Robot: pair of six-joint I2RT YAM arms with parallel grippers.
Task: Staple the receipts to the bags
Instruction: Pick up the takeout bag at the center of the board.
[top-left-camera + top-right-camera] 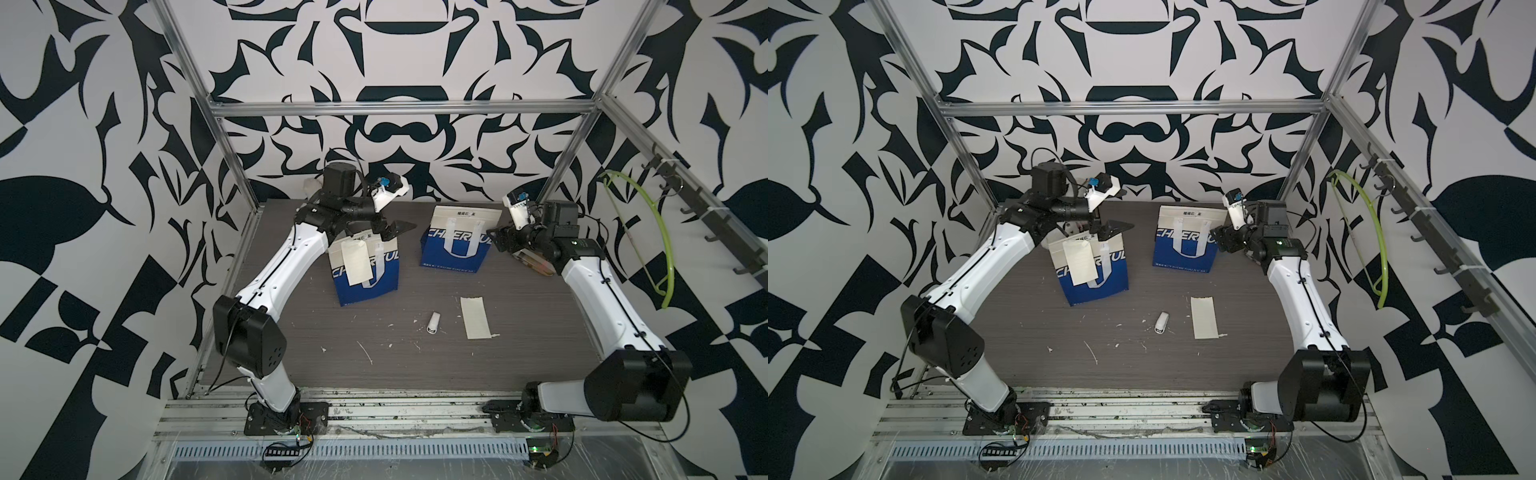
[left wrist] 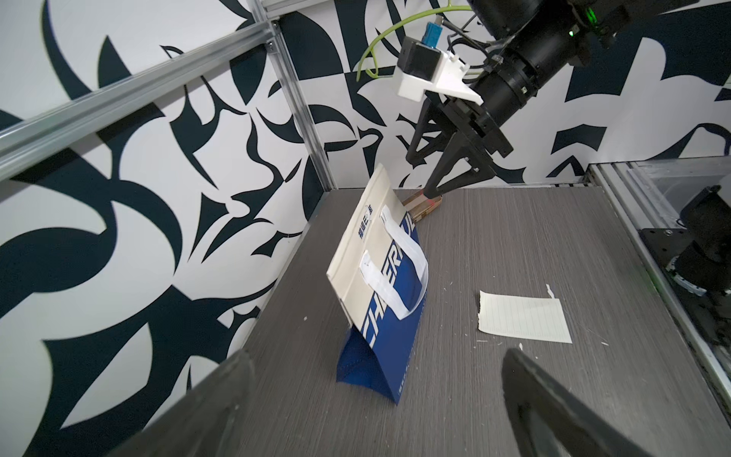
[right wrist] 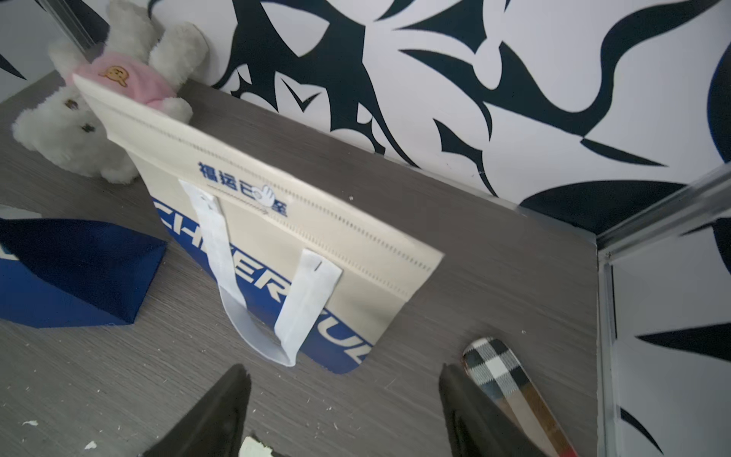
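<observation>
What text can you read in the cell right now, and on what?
"CHEERFUL", handle crossing the F: blue band of the bare bag.
"福运巨", hand logo, probably "星": its cream top.
"CHEERFUL", partly covered by its receipt: the other bag.
Fine print along the bare bag's bottom edge: too small to read.
The loose receipt: ruled lines only, no words.

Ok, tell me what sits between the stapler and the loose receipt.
Nothing but bare tabletop: the stapler and the loose receipt lie side by side, apart, in both top views.
</observation>
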